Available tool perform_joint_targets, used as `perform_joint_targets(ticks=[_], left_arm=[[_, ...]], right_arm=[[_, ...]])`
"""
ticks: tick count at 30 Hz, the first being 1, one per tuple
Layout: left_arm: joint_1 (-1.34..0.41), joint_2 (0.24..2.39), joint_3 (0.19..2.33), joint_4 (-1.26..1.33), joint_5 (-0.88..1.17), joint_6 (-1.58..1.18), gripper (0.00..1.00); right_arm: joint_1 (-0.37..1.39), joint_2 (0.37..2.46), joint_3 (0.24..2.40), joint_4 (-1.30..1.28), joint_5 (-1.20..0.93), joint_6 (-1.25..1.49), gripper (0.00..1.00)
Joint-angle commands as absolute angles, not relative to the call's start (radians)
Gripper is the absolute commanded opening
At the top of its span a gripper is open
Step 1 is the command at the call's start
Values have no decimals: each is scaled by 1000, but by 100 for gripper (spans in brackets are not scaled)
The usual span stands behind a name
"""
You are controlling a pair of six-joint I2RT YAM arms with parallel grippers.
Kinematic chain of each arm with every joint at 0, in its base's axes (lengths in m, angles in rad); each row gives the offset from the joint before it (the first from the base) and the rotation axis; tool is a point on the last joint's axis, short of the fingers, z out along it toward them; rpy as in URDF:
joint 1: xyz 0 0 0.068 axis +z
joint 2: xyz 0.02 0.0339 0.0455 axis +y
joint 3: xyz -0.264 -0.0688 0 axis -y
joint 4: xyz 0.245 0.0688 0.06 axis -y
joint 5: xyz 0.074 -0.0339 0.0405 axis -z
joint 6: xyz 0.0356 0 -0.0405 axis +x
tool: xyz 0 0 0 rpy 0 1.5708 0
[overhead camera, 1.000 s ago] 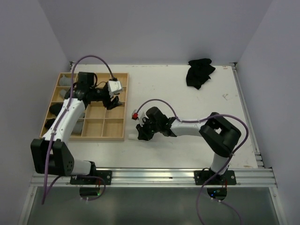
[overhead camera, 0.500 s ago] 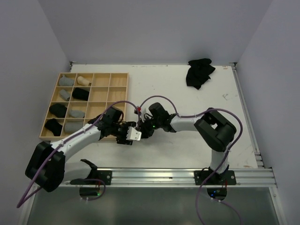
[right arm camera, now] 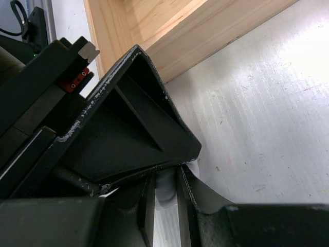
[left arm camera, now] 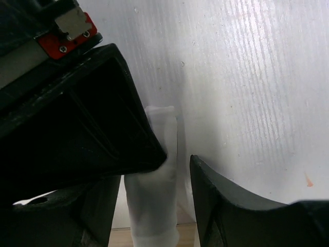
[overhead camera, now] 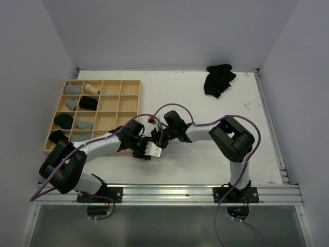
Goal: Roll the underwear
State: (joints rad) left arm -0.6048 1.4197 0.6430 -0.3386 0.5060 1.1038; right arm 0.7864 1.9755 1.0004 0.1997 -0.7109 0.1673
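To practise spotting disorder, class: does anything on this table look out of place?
Yes. A black garment lies crumpled and unrolled at the far right corner, far from the tray where other rolls sit in compartments. One white roll lies just outside the tray.

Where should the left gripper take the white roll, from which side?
Probably the free end of the white roll near the tray, from above, closing across its narrow width: it lies flat and long; the right gripper pinches it farther along.
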Motion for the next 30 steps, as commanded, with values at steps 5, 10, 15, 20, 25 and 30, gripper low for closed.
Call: perform_joint_targets(ticks=[5,10,15,20,25,30], left_arm=[[-626,1549,672,-319,456,1091,54],[-626,1623,713,-386,440,1088,26],[-627,1660,723,-462,430,1118,2],[-627,1690,718,-489,411,1108,0],[-627,1692,730,-486,410,1040,0],[-626,1704,825,-563,471,968,0]], right_arm=[[787,2103,907,-55,-563,133,9],[767,2022,913,-107,-540,115,18],[744,1925,971,-210,-519,92,31],[657,1762,1014,-261,-472,115,36],[554,1585,1014,-275,-420,141,41],[471,1459,1015,-301,-351,147,46]])
